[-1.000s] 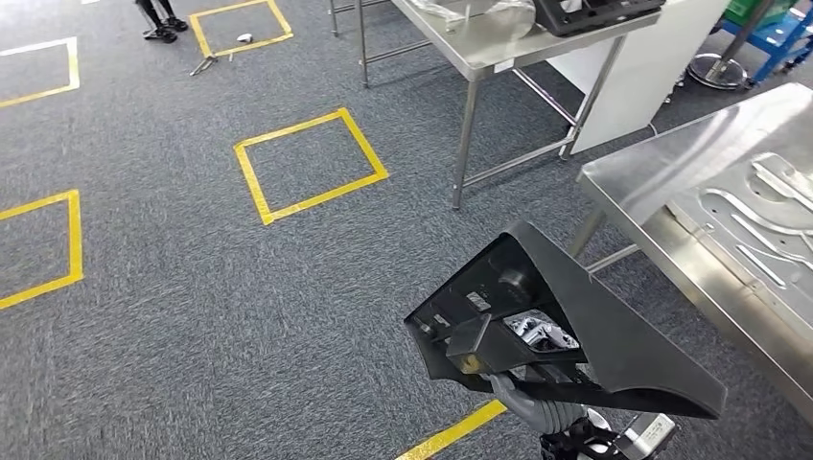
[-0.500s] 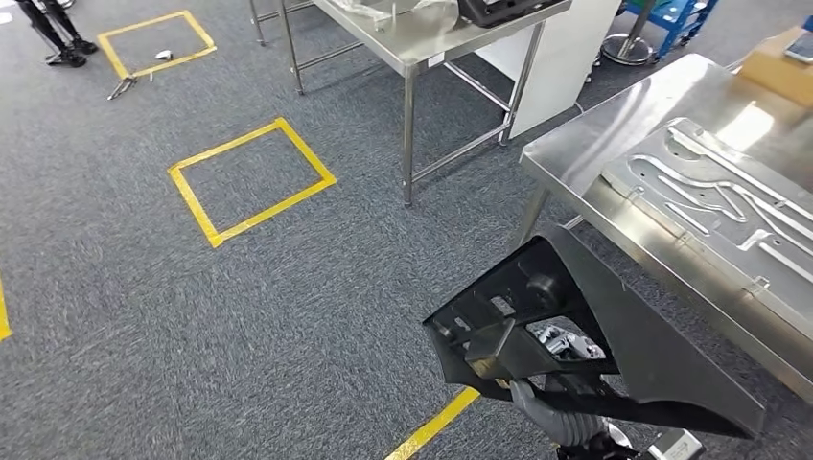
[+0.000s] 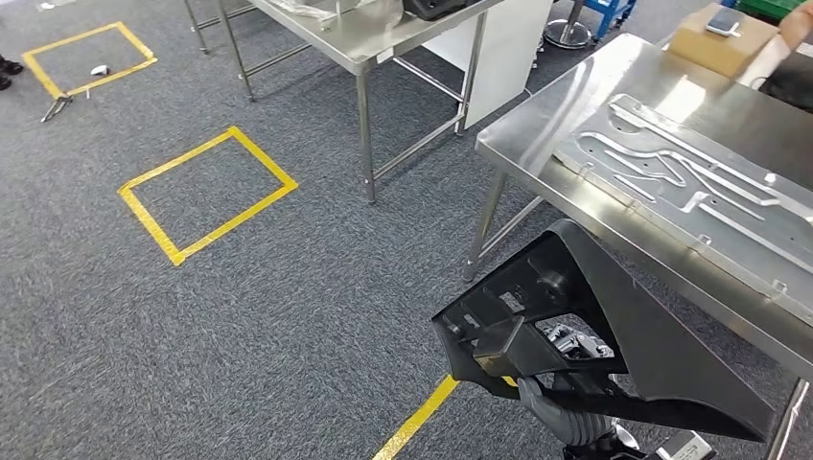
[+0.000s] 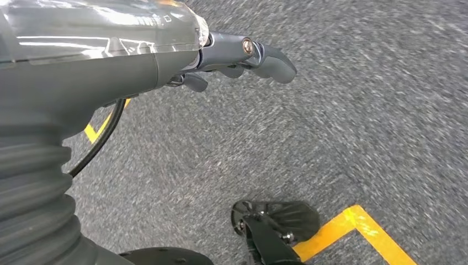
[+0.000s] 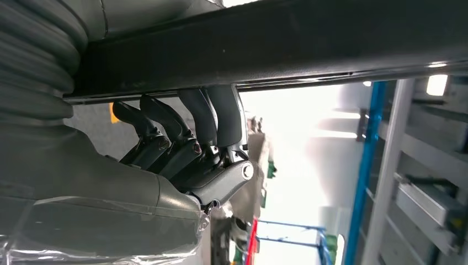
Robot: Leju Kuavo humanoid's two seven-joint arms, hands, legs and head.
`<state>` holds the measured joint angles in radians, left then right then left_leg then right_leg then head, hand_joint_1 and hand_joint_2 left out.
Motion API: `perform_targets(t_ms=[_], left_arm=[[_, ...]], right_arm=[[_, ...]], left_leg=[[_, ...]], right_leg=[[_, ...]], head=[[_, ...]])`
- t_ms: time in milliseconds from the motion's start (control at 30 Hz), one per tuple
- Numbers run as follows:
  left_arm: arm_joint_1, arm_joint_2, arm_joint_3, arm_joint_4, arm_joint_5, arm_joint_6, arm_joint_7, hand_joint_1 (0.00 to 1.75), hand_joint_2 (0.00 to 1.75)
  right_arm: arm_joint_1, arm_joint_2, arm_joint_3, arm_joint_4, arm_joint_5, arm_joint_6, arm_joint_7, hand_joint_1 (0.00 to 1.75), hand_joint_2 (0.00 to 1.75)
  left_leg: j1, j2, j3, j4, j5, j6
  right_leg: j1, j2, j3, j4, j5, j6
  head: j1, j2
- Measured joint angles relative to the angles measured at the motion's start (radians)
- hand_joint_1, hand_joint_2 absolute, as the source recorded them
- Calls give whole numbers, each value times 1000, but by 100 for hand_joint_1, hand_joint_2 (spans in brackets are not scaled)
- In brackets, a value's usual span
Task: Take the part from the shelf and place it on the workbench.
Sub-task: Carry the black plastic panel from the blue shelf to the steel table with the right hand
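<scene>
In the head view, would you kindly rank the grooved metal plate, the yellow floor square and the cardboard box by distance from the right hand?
1. Grooved metal plate, on the workbench, ahead-right of the right hand.
2. Yellow floor square, ahead-left.
3. Cardboard box, far bench end.

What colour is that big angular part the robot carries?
Black; the part shows best in the head view.
</scene>
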<state>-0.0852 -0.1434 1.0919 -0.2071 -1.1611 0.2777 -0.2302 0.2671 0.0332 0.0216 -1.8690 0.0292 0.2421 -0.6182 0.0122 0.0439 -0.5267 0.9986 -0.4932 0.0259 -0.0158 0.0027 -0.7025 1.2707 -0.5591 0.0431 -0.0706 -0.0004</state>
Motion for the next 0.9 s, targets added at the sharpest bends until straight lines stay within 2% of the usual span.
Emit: perform_targets(t_ms=[33,67,100,133,167,200,233,267,300,333,367,400,467,500,533,600,667,700,733,800,833,867,900], left_arm=[[-2,0,-1,0,0,0,1,0,175],[-4,0,-3,0,0,0,4,0,175],[-8,0,-6,0,-2,-2,7,0,175],[-11,1,-10,0,-3,-5,9,0,175],[-13,1,-14,0,-4,-7,10,0,175],[-15,2,-17,0,-5,-9,10,0,175],[-14,3,-17,0,-5,-10,10,0,175],[-13,3,-18,0,-5,-10,10,0,175],[-11,3,-19,0,-4,-11,10,0,175],[-10,3,-19,0,-3,-11,10,0,175],[-10,4,-19,0,-1,-10,8,0,175],[-10,5,-19,0,2,-10,6,0,175],[-10,7,-19,0,9,-10,0,0,175],[-9,8,-19,0,12,-11,-3,0,175],[-9,9,-19,0,14,-11,-6,0,175],[-10,9,-19,0,17,-12,-8,0,175],[-11,10,-19,0,19,-12,-9,0,175],[-11,10,-19,0,18,-12,-9,0,175],[-10,10,-19,0,18,-12,-10,0,175],[-7,11,-19,0,19,-12,-10,0,175],[-7,11,-19,0,20,-12,-10,0,175],[-7,11,-19,0,21,-12,-10,0,175],[-8,12,-19,0,21,-12,-10,0,175]], right_arm=[[0,0,-1,-1,0,0,0,175,175],[-3,0,-2,-5,1,0,1,175,175],[-6,1,-3,-11,2,-1,2,175,175],[-12,2,-3,-18,3,-1,5,175,175],[-20,5,-3,-25,4,-1,7,175,175],[-27,8,-3,-29,5,-1,10,175,175],[-34,12,-2,-30,7,-1,13,175,175],[-40,15,-2,-31,8,-1,16,175,175],[-43,17,-1,-31,9,0,20,175,175],[-46,18,-1,-32,10,0,24,175,175],[-49,20,-1,-32,10,2,28,175,175],[-54,21,-1,-32,11,6,31,175,175],[-64,23,1,-32,11,15,36,175,175],[-67,24,2,-32,11,20,38,175,175],[-70,24,4,-32,11,24,39,175,175],[-71,24,7,-31,12,28,40,175,175],[-73,24,7,-31,12,29,40,175,175],[-75,24,7,-30,11,30,40,175,175],[-77,24,7,-30,11,31,40,175,175],[-79,24,8,-28,11,34,40,175,175],[-79,24,8,-25,11,35,39,175,175],[-80,24,8,-22,11,36,39,175,175],[-81,24,8,-19,11,37,39,175,175]], left_leg=[[0,9,2,0,-1,-1],[-3,19,5,1,-4,-5],[-5,29,8,3,-11,-14],[-7,25,7,14,-22,-24],[-8,14,-1,41,-44,-33],[-6,-4,-20,88,-74,-40],[-5,-22,-48,153,-108,-42],[-4,-30,-80,223,-139,-44],[-2,-34,-105,276,-154,-46],[-1,-34,-117,297,-151,-48],[0,-35,-109,275,-126,-49],[3,-41,-85,218,-87,-49],[9,-79,-28,83,-25,-47],[11,-96,-12,43,-12,-45],[10,-107,-6,27,-12,-41],[7,-95,-6,23,-9,-27],[7,-74,-5,15,-1,-12],[8,-63,-5,11,1,-6],[7,-52,-6,10,2,-3],[4,-27,-7,11,1,0],[3,-15,-7,11,0,0],[2,-4,-6,12,-1,0],[1,6,-4,12,-3,0]], right_leg=[[0,-8,33,-59,30,-2],[4,-26,72,-134,57,-8],[5,-34,107,-202,80,-20],[6,-37,126,-245,91,-32],[6,-34,135,-269,95,-45],[3,-19,134,-273,98,-53],[3,-9,134,-273,99,-56],[3,1,133,-272,99,-57],[3,13,133,-272,100,-57],[3,24,133,-270,100,-57],[2,37,133,-269,99,-56],[1,49,133,-266,98,-55],[1,73,130,-255,95,-47],[1,83,125,-251,95,-41],[1,92,120,-248,96,-34],[-2,104,112,-248,101,-21],[-2,69,99,-226,86,-11],[-1,43,81,-187,62,-8],[1,18,56,-131,30,-6],[0,4,-4,-3,-23,-2],[0,3,-18,27,-26,-2],[0,1,-12,19,-10,-3],[1,-5,14,-30,21,-6]], head=[[0,0],[0,0],[0,0],[0,0],[0,0],[0,0],[0,0],[0,0],[0,0],[0,0],[0,0],[0,0],[0,0],[0,0],[0,0],[0,0],[0,0],[0,0],[0,0],[0,0],[0,0],[0,0],[0,0]])
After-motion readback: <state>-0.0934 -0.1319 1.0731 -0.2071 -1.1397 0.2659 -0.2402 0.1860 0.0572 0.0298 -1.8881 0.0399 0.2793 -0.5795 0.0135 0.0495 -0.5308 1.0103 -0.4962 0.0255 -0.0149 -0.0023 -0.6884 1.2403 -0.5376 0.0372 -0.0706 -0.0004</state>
